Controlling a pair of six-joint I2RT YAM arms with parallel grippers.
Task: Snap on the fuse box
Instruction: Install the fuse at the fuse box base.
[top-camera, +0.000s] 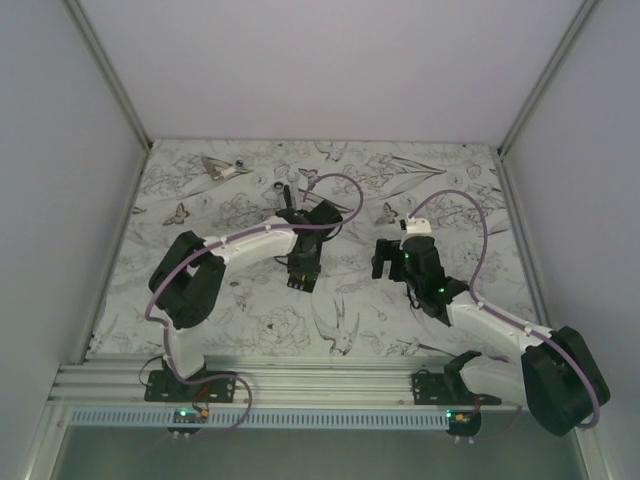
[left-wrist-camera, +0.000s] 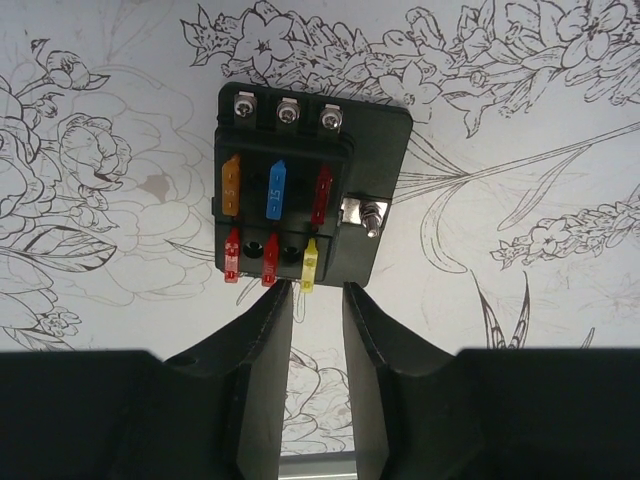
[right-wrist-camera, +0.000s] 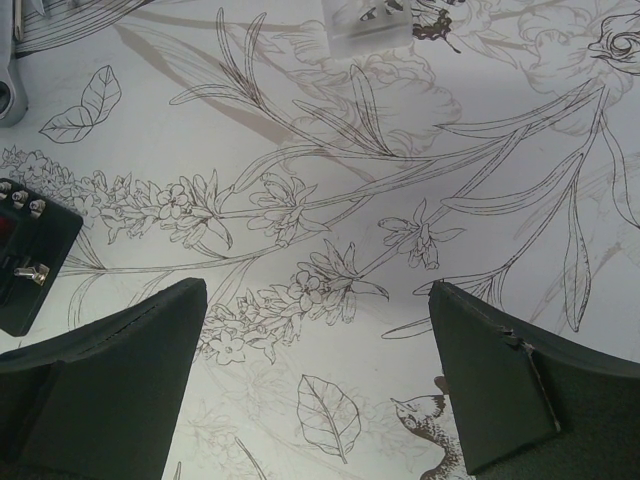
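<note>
1. In the middle of the flower-printed table (top-camera: 450, 190), we see the fuse box (left-wrist-camera: 300, 190) lying flat with its fuse face up.
2. Through the left wrist camera we count six fuses (left-wrist-camera: 277, 190) seated in it. Orange, blue and red fill the far row, and two red and one yellow fill the near row.
3. Three screws (left-wrist-camera: 287, 113) line the far edge of the box, and a metal terminal (left-wrist-camera: 365, 213) sits on its right side.
4. The left gripper (left-wrist-camera: 318, 292) is right at the near edge of the box. Its fingers (left-wrist-camera: 270, 330) stand a narrow gap apart, and the printed cloth shows between them. It is released and grasps nothing. We cannot tell whether the fingertips touch the box.
5. The right gripper (right-wrist-camera: 318, 290) hangs over the cloth to the right of the box. Its jaws are spread wide with nothing between them.
6. In the right wrist view, only a corner of the box shows at the left edge. A clear plastic piece (right-wrist-camera: 365, 18) lies at the top edge, well apart from the box.
7. From above, we see both arms reaching inward. The left one is over the centre and the right one is beside it, and the two grippers are apart.
</note>
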